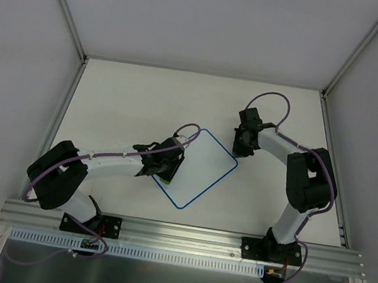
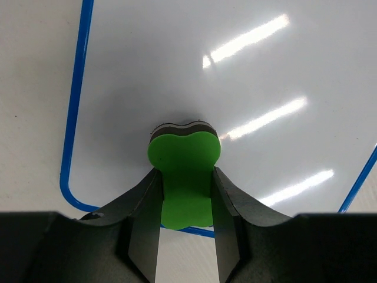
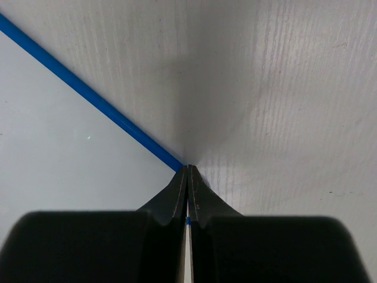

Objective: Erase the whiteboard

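The whiteboard [image 1: 203, 168] lies flat and turned diagonally in the middle of the table, white with a thin blue rim and no marks showing. My left gripper [image 1: 166, 168] is shut on a green eraser [image 2: 184, 177] with a dark felt underside, which rests on the board [image 2: 235, 76] near its near-left corner. My right gripper [image 1: 242, 147] is shut, its tips pressed down on the board's blue rim [image 3: 88, 97] at the right edge; the board's surface [image 3: 53, 159] fills the left of the right wrist view.
The white table [image 1: 132, 99] is walled by grey panels at the left, back and right. An aluminium rail [image 1: 183, 235] carrying both arm bases runs along the near edge.
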Robot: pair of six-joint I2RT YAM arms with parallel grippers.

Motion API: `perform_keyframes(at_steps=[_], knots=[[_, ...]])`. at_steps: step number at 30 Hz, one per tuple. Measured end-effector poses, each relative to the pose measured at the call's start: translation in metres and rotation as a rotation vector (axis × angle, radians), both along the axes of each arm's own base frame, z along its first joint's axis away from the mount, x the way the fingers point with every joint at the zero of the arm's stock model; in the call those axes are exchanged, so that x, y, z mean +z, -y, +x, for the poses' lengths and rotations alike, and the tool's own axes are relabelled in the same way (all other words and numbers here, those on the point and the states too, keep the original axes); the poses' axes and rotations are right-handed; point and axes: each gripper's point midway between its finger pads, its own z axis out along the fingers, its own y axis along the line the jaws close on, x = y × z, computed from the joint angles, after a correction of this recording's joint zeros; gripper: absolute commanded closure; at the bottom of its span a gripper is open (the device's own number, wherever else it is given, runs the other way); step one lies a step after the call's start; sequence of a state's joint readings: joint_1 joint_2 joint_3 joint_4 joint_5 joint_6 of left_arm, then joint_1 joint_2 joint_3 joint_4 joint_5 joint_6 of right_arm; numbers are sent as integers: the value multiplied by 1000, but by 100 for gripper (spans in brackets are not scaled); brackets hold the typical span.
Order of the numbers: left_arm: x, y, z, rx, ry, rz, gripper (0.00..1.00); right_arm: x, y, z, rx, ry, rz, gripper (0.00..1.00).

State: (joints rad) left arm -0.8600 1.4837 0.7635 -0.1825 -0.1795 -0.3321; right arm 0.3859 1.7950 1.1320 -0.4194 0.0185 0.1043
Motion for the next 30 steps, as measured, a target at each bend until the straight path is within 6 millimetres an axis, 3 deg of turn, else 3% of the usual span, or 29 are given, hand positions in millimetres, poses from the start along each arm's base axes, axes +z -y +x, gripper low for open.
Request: perform_keyframes(at_steps=[12, 17, 20, 26, 30], knots=[[-2, 28, -34, -170, -92, -75, 100, 0, 0, 0, 0, -1, 1, 100], [-5, 27, -37, -171, -92, -84, 100, 0, 0, 0, -1, -1, 3, 100], [-5, 19, -32, -138, -76, -83, 100, 0, 0, 0, 0, -2, 4, 100], [-4, -9, -3, -13, -34, -56, 100, 0, -1, 0, 1, -2, 7, 100], [-4, -13, 2, 2, -21, -45, 100, 0, -1, 0, 1, -2, 7, 100]])
